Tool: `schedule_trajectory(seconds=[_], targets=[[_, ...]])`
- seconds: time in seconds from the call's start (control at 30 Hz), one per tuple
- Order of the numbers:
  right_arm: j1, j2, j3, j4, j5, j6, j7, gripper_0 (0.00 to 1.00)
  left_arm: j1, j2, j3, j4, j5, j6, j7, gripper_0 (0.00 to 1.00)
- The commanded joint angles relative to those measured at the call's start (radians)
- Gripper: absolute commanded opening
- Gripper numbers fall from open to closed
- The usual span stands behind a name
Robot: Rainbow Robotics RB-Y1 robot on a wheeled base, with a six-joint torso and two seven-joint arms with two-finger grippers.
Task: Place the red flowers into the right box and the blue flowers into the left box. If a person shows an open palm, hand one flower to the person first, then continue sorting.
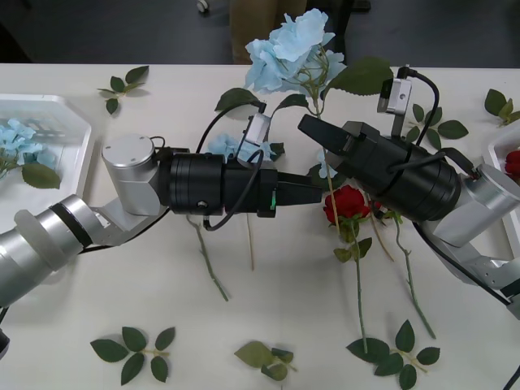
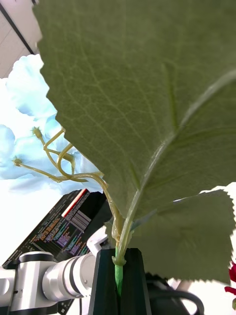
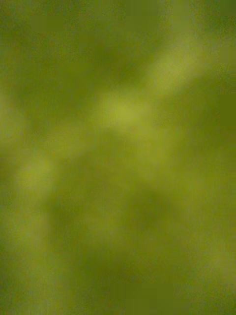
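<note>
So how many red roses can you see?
2. One red rose lies mid-table between the arms; another sits in the right box. The arms may hide more.

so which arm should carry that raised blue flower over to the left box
Left, probably. The right gripper is shut on the blue flower stem, but the left box is across the table on the robot's left. The left gripper is almost at that stem, so a handover looks sensible.

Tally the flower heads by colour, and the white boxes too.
red flowers: 2, one of them in the right box
blue flowers: 4, one held by the right gripper, one in the left box, two lying loose
Boxes: 2
Total: 8
</note>
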Motion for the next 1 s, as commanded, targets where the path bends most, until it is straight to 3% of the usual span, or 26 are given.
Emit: schedule_trajectory(seconds=[0.03,0.87,0.9,0.97,1.0], targets=[[-0.018,0.002,-0.018,-0.039,-0.015,-0.005,-0.010,0.00,-0.041,-0.008,-0.028,-0.041,0.017,0.012,0.070,0.73],[-0.018,0.000,-0.025,-0.036,-0.016,-0.006,-0.010,0.00,-0.041,-0.088,-0.044,-0.090,0.034,-0.128,0.079,0.73],[-0.018,0.002,-0.025,-0.039,-0.016,-0.005,-0.010,0.00,-0.040,-0.088,-0.045,-0.090,0.036,-0.128,0.079,0.68],[-0.018,0.002,-0.025,-0.039,-0.016,-0.006,-0.010,0.00,-0.041,-0.088,-0.044,-0.090,0.040,-0.128,0.079,0.00],[-0.018,0.000,-0.026,-0.036,-0.016,-0.006,-0.010,0.00,-0.040,-0.088,-0.044,-0.090,0.040,-0.129,0.079,0.00]])
